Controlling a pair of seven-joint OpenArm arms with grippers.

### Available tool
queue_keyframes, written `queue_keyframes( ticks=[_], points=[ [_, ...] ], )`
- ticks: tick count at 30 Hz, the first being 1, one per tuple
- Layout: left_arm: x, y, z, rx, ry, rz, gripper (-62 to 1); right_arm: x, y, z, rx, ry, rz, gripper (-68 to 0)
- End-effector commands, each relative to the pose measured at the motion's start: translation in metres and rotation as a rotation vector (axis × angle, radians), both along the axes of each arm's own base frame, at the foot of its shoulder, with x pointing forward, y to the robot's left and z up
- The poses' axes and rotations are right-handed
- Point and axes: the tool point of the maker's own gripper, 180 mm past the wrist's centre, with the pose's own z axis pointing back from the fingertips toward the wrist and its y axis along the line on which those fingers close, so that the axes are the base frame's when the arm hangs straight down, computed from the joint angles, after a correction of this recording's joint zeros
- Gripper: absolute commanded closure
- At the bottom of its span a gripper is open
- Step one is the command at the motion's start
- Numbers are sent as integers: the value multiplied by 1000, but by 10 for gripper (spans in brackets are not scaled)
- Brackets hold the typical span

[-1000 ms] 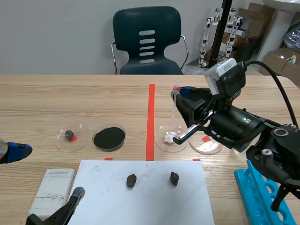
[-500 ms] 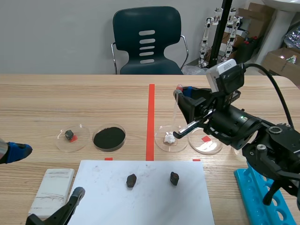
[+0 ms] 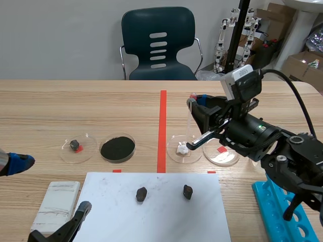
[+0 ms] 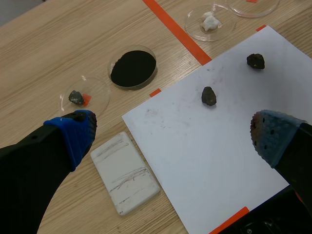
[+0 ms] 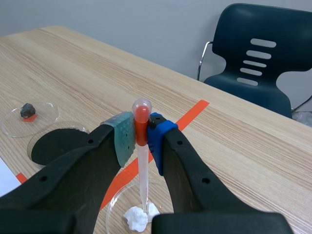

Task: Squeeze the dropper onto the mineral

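— Pale wood-grain table (image 3: 75, 111) runs back toward a grey wall, with a dark teal plastic chair (image 3: 158, 43) standing behind it. Where is the dropper?

— The right gripper (image 5: 141, 139) has it. The clear plastic dropper with an orange-red bulb (image 5: 142, 161) stands upright. Its bulb is pinched between the two dotted pads, one grey-green and one blue.

— And the mineral?

— The white chalky mineral lump (image 5: 138, 217) lies in a clear round petri dish (image 3: 174, 156), just right of the orange-red tape line. The dropper's tip points straight down at it. Whether the tip touches the lump cannot be told.

— What about the other arm?

— The left gripper (image 4: 173, 134) hangs over the table's near side, its fingers spread wide with nothing between them. Under it lies a white sheet of paper (image 4: 204, 146). Beside the sheet is a white rectangular block (image 4: 126, 173) marked with grey streaks.

— Anything on the paper?

— One small dark stone (image 4: 208, 96) lies toward the sheet's far edge. Another dark stone (image 4: 255, 61) is nearer the mineral's dish.

— And elsewhere?

— Left of the tape line, a round dish of black powder (image 3: 117, 147) sits beside a clear dish (image 3: 90, 146) holding a small grey-black pebble (image 3: 74, 145). A second clear dish (image 3: 221, 156) lies just beside the mineral's. A bright blue plastic rack (image 3: 282, 212) rests under the right arm.
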Motion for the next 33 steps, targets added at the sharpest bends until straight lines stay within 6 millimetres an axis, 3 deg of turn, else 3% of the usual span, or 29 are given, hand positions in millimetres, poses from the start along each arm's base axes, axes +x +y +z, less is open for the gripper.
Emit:
queue_keyframes(
  ticks=[1, 33],
  points=[
    [1, -1, 4, -16, -12, 6, -623, 8, -2, 16, 21, -45, -8, -75],
    [1, -1, 4, -16, -12, 6, -623, 7, 0, 18, 31, -50, 3, -48]
  ],
)
